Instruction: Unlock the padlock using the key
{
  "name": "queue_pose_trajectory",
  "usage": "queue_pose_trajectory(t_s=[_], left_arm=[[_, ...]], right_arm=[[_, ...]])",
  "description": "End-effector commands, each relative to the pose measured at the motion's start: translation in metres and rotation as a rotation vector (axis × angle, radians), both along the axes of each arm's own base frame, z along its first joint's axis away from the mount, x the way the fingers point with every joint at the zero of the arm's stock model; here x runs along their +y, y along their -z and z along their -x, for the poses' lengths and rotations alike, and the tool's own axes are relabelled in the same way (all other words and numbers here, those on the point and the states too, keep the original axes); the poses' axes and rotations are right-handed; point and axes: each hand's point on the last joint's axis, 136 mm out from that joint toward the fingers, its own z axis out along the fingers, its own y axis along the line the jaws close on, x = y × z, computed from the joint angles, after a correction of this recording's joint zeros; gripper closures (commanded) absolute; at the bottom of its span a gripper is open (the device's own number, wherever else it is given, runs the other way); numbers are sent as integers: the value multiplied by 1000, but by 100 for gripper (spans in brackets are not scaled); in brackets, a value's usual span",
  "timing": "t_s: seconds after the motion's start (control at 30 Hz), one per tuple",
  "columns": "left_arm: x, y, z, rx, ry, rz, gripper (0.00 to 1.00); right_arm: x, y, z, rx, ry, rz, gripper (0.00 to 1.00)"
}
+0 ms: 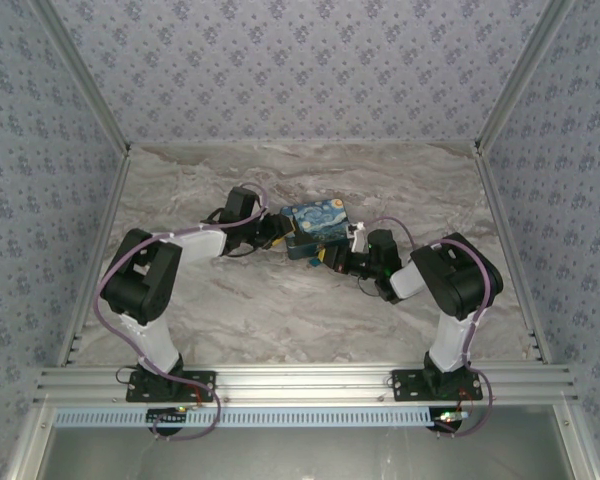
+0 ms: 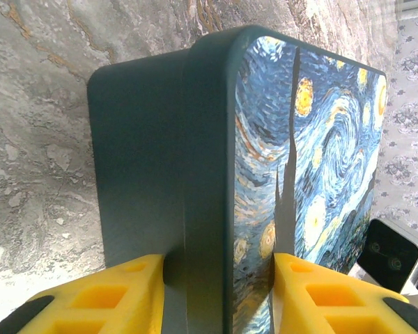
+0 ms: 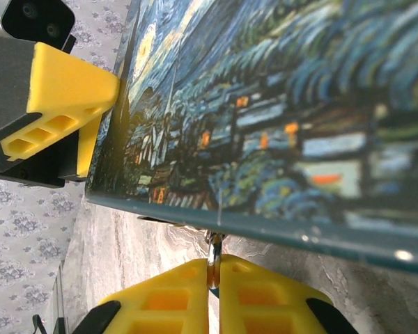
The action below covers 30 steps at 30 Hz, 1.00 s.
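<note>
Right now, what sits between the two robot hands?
The starry-night printed box, as the top view shows. The left gripper clamps one side; the right gripper, shut on a thin metal piece, sits at the opposite near corner.

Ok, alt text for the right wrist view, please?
The right gripper is pinched shut on a thin metal piece just below the edge of a starry-night printed box. Upper left, another yellow finger touches the box's side.
</note>
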Motion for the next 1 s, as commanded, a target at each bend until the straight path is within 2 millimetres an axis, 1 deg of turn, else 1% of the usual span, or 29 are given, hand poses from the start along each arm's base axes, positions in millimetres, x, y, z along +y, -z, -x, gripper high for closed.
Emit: queue_pose_trajectory(t_s=[0.0, 0.3, 0.53, 0.97], left_arm=[[11, 30, 25, 95, 6, -96, 60], [14, 32, 27, 96, 7, -108, 60], [16, 37, 29, 107, 5, -114, 60], [18, 38, 29, 107, 1, -111, 60]], right_arm=[[-4, 8, 3, 11, 5, 15, 91], [-8, 3, -2, 3, 40, -7, 91], [-12, -5, -6, -12, 68, -26, 91], [-22, -23, -14, -51, 130, -55, 91]])
